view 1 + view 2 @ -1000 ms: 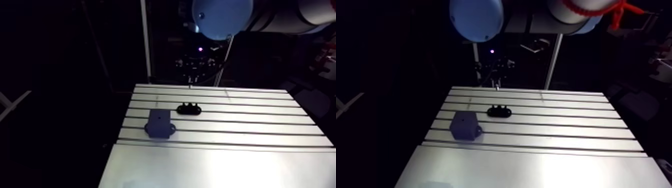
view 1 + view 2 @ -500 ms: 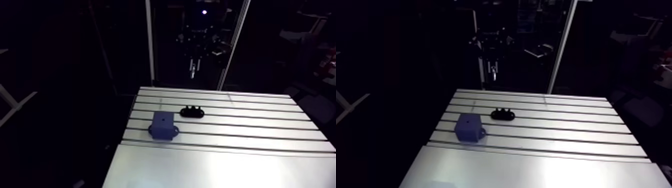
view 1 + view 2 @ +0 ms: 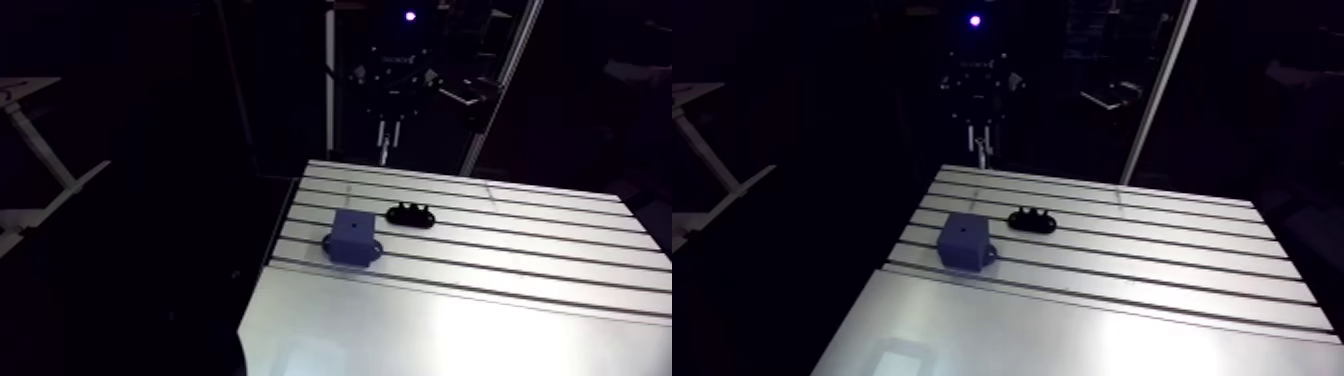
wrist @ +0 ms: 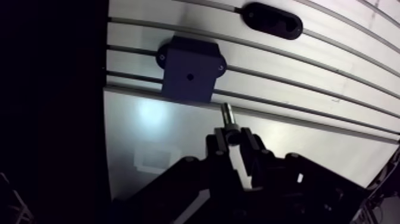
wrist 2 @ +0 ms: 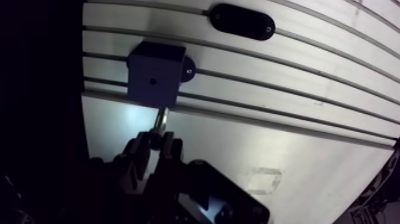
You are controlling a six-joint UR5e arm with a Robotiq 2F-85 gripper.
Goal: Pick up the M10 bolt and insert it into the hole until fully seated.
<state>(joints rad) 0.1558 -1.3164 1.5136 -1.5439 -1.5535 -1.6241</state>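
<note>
I am pinching the M10 bolt [image 4: 228,116] between the two fingers of my claw [image 4: 236,138], which are pressed onto its head end, so its threaded shank is sticking out ahead of the fingertips. Under the bolt the smooth plate of the slotted aluminium table [image 4: 309,137] is catching a patch of light. Just ahead of the bolt's tip, in the wrist view, the blue block [image 4: 178,65] is sitting across the nearest slots, close to the table's side edge, with its small round hole [image 4: 189,77] facing up in the middle of its top face. Farther along, well apart from the block and deeper into the slotted part, a black oval holder [image 4: 272,19] is lying with its row of short upright prongs.

The pick is looking done to me, and I am now in the carrying step: the bolt is hanging above the table, not yet over the hole (how high I cannot tell). Next I am going to need the tip brought squarely over that hole, the shank lined up with its axis, and then a straight, gentle push down until the head is seated on the block.
</note>
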